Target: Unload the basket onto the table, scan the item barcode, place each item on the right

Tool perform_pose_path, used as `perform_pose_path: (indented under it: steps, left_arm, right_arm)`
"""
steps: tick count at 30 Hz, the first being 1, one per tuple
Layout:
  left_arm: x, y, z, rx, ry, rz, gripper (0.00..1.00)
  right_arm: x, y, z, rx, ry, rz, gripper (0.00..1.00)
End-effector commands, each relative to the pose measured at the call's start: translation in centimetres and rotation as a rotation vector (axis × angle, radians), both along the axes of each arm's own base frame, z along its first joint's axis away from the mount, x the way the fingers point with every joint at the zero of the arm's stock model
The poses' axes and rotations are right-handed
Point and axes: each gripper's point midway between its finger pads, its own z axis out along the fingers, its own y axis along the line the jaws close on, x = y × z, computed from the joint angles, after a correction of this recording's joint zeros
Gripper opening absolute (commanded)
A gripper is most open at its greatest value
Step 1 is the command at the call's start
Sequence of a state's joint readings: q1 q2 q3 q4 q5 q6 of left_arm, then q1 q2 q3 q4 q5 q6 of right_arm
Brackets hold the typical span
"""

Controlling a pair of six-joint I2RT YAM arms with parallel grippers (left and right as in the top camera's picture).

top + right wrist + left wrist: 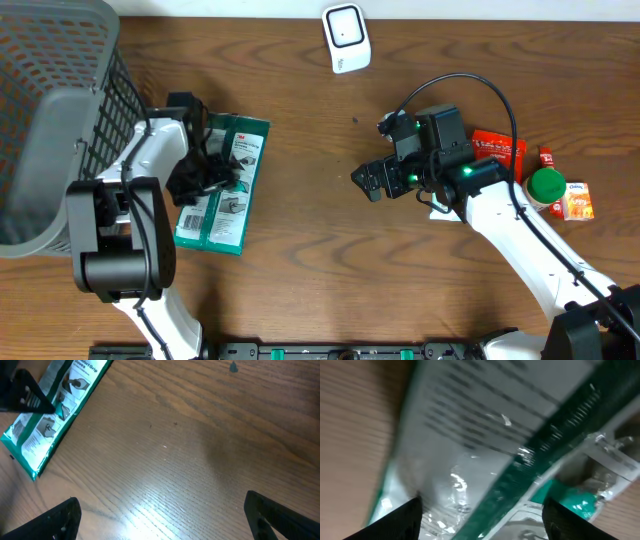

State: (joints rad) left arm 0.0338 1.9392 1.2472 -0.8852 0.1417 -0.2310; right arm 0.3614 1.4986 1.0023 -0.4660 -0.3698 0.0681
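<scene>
A flat green and white packaged item [228, 215] lies on the wooden table at the left. My left gripper [200, 178] is right over it, jaws spread. The left wrist view is blurred: the item [485, 435] fills it, very close, and the gripper [481, 510] has its two dark fingers wide apart on either side of the clear wrapping, not closed on it. My right gripper [368, 182] hovers over bare table at mid-right, open with nothing between its fingers [162, 505]. From there the item [55, 405] shows at the upper left. A white scanner [346, 38] stands at the back centre.
A grey mesh basket [60, 120] takes up the far left. At the right, beside the right arm, lie a red packet [500, 150], a green-lidded bottle [547, 186] and a small orange box [578, 200].
</scene>
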Motion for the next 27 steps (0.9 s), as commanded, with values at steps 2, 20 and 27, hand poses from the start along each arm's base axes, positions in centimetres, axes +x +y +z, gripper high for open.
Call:
perform_pose_path:
  steps: [2, 20, 27]
  left_arm:
    - [-0.8, -4.1, 0.2, -0.185, 0.006, 0.000, 0.70]
    - [-1.0, -14.4, 2.6, -0.337, -0.061, -0.249, 0.69]
    - [2.5, -14.0, 5.4, -0.277, -0.239, -0.164, 0.67]
  right_arm:
    - [-0.3, 0.3, -0.1, 0.001, 0.007, 0.003, 0.99]
    - [-0.4, -0.3, -0.4, 0.003, 0.041, -0.035, 0.99]
    - [0.1, -1.1, -0.7, -0.041, 0.024, -0.063, 0.99]
